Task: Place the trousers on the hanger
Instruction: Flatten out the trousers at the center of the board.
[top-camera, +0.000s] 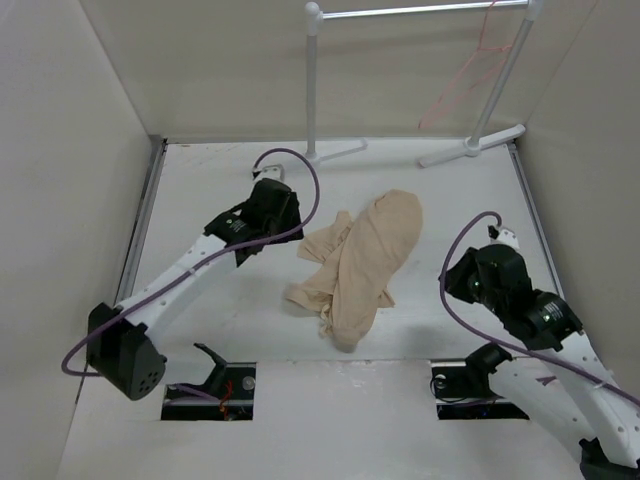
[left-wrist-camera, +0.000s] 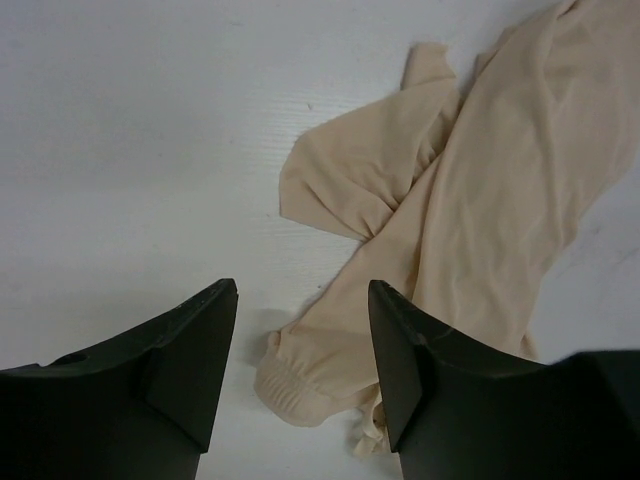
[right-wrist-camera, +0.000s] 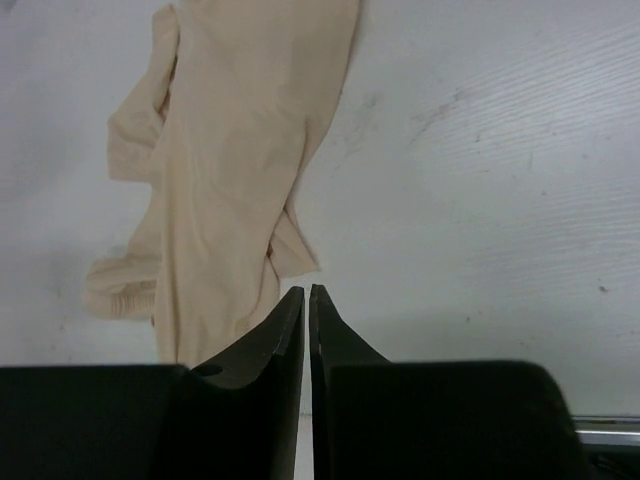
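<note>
Near me, my right arm (top-camera: 540, 320) is bent low over the white surface (top-camera: 450, 200). The right jaws are pressed almost shut, with only a thin crack between them, and they hold nothing. They hang above bare surface, just to the right of the trousers (right-wrist-camera: 230, 180). My left arm (top-camera: 190, 265) reaches out farther. The left jaws stand about half open and empty. They hover just left of the trousers and do not touch the cloth. In the left wrist view, one cuffed leg end shows in the gap between them. The trousers lie in a rumpled heap in the middle of the surface, between my two arms, with one leg folded across the other. They are tan and soft. Far at the back stands a white garment rack (top-camera: 312, 80) with its feet on the surface. The pinkish-red hanger (top-camera: 470, 65) hangs near the right end of its bar, well apart from the trousers
</note>
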